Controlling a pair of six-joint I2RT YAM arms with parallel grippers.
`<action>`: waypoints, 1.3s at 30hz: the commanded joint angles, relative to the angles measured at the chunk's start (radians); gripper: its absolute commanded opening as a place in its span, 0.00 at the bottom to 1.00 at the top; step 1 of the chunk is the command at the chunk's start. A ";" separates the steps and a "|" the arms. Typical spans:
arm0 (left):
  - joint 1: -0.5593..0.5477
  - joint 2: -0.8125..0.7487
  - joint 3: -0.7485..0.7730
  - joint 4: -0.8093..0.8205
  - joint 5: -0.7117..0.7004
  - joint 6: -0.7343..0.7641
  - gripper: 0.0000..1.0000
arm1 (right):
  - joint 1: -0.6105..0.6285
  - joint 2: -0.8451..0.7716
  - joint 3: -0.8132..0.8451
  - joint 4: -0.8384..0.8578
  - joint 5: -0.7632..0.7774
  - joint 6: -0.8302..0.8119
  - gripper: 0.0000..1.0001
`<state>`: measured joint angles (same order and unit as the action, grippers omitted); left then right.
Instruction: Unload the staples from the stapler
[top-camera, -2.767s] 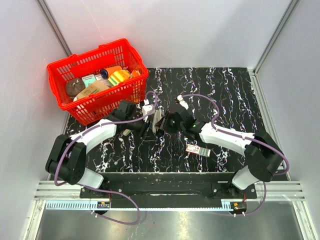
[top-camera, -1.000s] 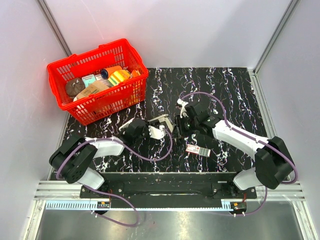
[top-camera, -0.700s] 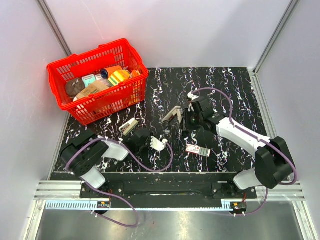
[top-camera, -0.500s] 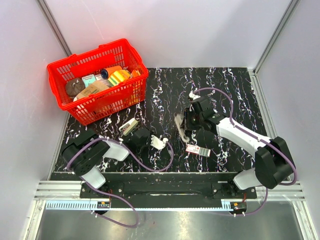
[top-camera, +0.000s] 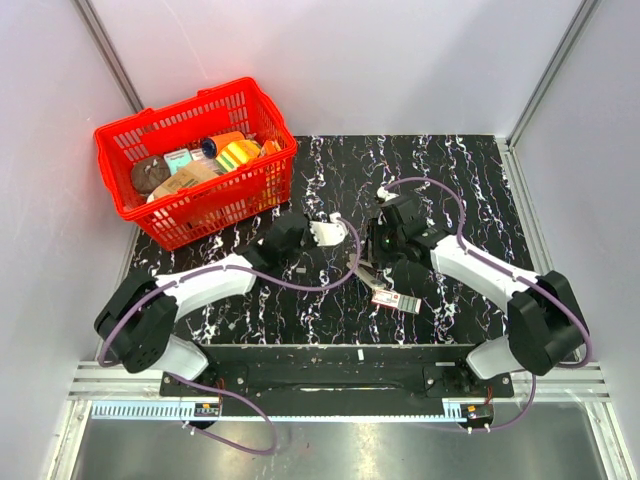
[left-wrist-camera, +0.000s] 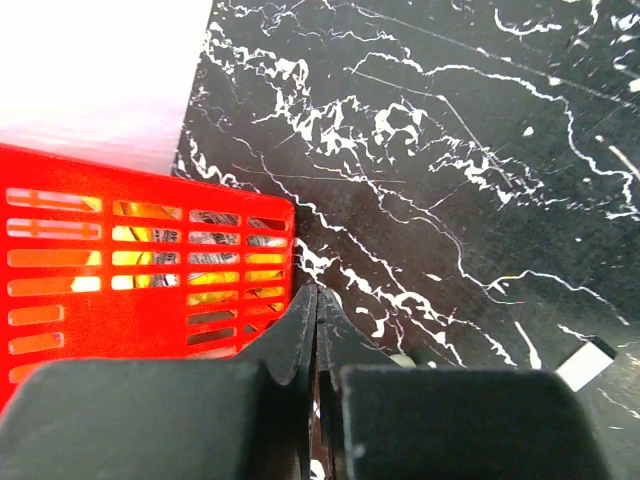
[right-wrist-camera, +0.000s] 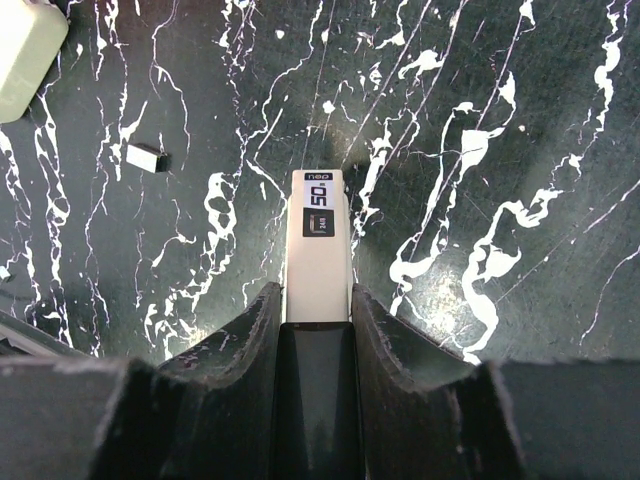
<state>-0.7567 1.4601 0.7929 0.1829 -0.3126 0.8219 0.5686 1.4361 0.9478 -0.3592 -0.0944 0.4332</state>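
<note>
The stapler (right-wrist-camera: 317, 250) is a slim pale-topped body with a small dark label. It sticks out from between the fingers of my right gripper (right-wrist-camera: 317, 300), which is shut on it just above the black marbled table. In the top view the right gripper (top-camera: 370, 260) holds the stapler (top-camera: 358, 268) at the table's middle. My left gripper (left-wrist-camera: 316, 298) is shut and empty, next to the red basket's (left-wrist-camera: 120, 300) corner. In the top view it (top-camera: 292, 225) sits left of the stapler, apart from it. A small silvery strip (right-wrist-camera: 147, 157) lies on the table.
The red basket (top-camera: 120, 140) with several groceries stands at the back left. A small flat red-and-white box (top-camera: 395, 298) lies near the right gripper. A small white strip (left-wrist-camera: 585, 362) lies on the table to the right of the left fingers. White walls enclose the table.
The left arm let go of the stapler, drew back to the near edge, then swung up towards the basket. The right gripper kept the stapler and turned it down towards the table.
</note>
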 joint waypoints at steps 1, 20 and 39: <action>0.029 -0.050 0.086 -0.228 0.105 -0.208 0.00 | 0.002 0.032 0.060 0.100 0.018 0.019 0.00; 0.186 -0.144 0.204 -0.618 0.463 -0.420 0.80 | 0.004 0.373 0.269 0.213 0.286 -0.043 0.23; 0.408 -0.421 0.302 -0.971 0.616 -0.409 0.83 | 0.083 0.127 0.224 0.019 0.352 -0.096 0.84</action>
<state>-0.3958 1.1309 1.0245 -0.6983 0.2623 0.4095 0.6239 1.6829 1.1465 -0.2756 0.1917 0.3462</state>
